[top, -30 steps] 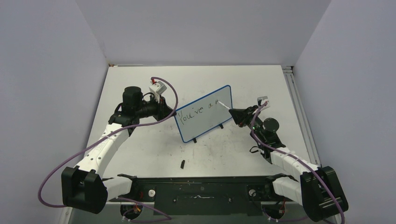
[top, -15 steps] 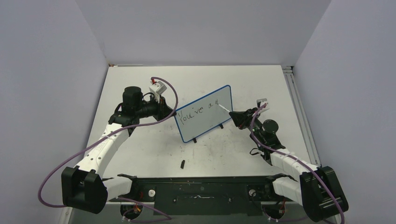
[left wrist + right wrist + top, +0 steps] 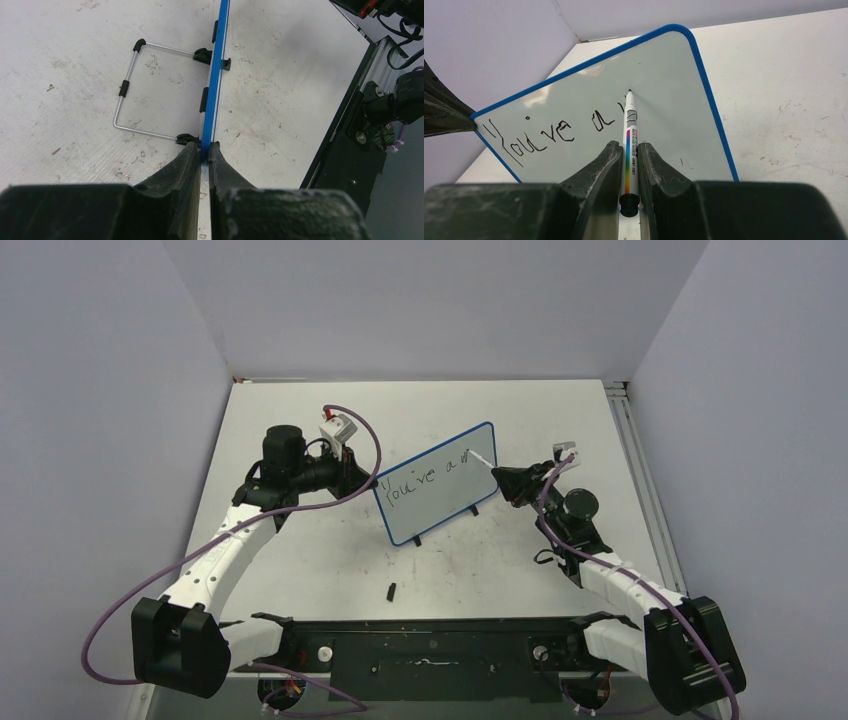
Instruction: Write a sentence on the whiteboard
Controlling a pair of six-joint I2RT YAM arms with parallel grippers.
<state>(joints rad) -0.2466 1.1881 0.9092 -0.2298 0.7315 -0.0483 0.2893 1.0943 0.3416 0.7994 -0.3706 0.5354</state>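
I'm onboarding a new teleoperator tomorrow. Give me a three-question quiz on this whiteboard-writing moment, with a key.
1. True or false: the left gripper is shut on the blue edge of the whiteboard.
2. The right gripper holds: A) an eraser, B) a marker, C) a cloth.
3. Fill in: the sentence begins with the word ___.
Key: 1 true; 2 B; 3 You've.
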